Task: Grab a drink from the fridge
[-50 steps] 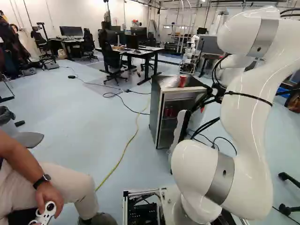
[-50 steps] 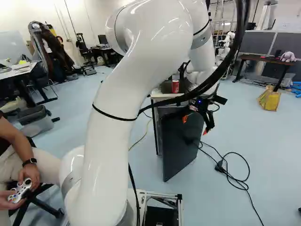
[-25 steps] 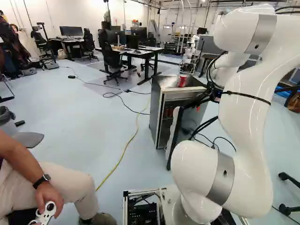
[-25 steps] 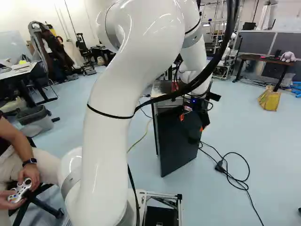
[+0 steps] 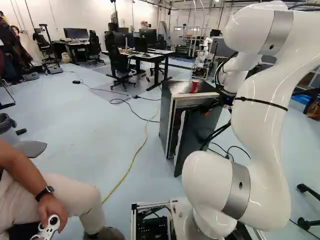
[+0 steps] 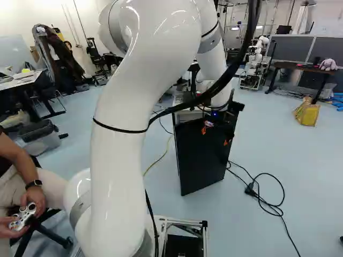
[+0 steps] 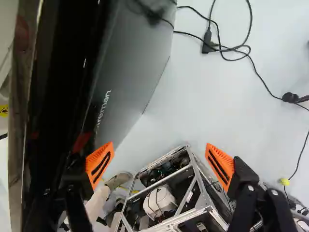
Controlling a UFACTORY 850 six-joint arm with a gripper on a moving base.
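2 fingers point(image 7: 100, 164) apart, holding nothing, by part-open door point(image 5: 192, 137). Red can point(image 5: 195, 86) atop fridge point(image 5: 166, 117); drinks inside prob. hidden, can't tell. Risk: pushing door w/ fingers outside could shut it, blocking access.

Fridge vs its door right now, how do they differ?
Shape: the fridge is a deep box, the door a thin slab.
Pose: the fridge stands on the floor; the door is ajar, angled out from the fridge's front.
Look: the fridge shows a pale front frame, the door a plain dark outer face.
Shared: both are upright and dark on the outside.
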